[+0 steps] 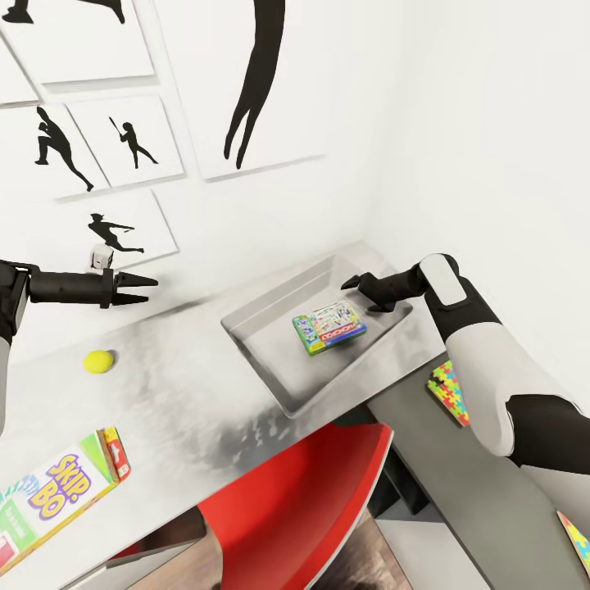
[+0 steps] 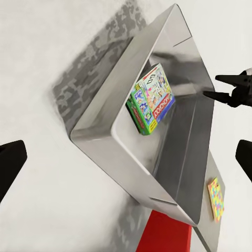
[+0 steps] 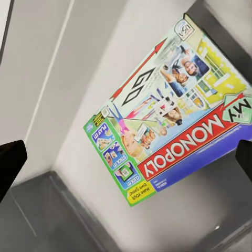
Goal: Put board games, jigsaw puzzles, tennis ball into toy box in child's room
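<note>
Skip-Bo box lay closest, rigid and light, so I'd pinch its long edges with my spread, empty left gripper.

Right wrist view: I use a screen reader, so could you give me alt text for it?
A My Monopoly board game box lies flat on the floor of a grey tray, seen from above. The dark tips of the open gripper's fingers show at both edges.
</note>
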{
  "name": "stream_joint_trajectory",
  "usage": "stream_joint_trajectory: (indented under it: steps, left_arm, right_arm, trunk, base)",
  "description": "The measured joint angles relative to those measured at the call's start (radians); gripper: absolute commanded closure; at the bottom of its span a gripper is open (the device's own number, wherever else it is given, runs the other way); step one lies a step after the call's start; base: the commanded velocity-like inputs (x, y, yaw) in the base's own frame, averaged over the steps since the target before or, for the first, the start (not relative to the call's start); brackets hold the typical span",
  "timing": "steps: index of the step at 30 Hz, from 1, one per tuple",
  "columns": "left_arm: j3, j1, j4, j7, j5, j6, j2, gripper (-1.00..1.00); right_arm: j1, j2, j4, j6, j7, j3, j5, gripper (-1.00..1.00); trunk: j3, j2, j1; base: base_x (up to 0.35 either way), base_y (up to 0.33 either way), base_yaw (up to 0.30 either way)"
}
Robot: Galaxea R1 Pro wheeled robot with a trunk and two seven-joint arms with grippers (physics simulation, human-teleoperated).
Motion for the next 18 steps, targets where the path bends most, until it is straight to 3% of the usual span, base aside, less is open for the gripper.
stream_joint_trajectory:
  steps: [18]
  left_arm:
    - [0.000,0.000,0.000,0.000,0.000,0.000,0.000,-1.00]
  right_arm:
    - [0.001,0.000,0.000,0.000,0.000,0.000,0.000,-1.00]
  trunk:
    - [0.018,0.000,0.000]
  base:
    - [0.000,0.000,0.000]
